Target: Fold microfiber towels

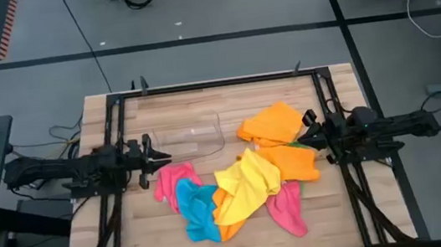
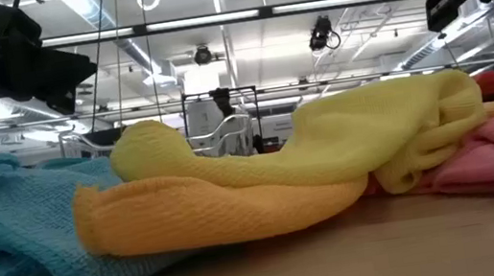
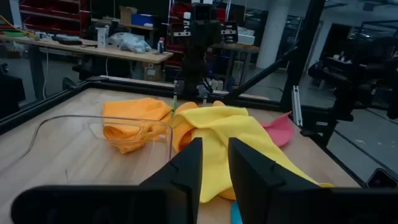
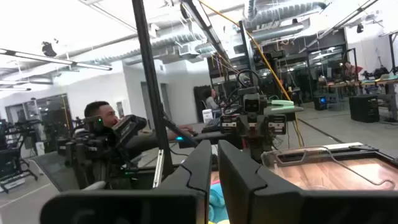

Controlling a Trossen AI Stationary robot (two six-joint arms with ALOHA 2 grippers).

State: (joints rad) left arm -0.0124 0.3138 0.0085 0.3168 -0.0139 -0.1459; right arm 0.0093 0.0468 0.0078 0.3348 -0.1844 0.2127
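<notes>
Towels (image 1: 241,187) lie in one tangled heap mid-table (image 1: 141,234): yellow over orange, blue and pink at the near side, an orange one beside the right gripper (image 1: 311,139). Left gripper (image 1: 156,157) waits at the table's left, by the clear bin (image 1: 192,135), jaws a narrow slit apart, empty. Right jaws nearly together, holding nothing. Risk, as I judge it: a pinch into the overlapping heap lifts two cloths at once, or drags the pile toward the table edge. The bin could be knocked by the left arm.
</notes>
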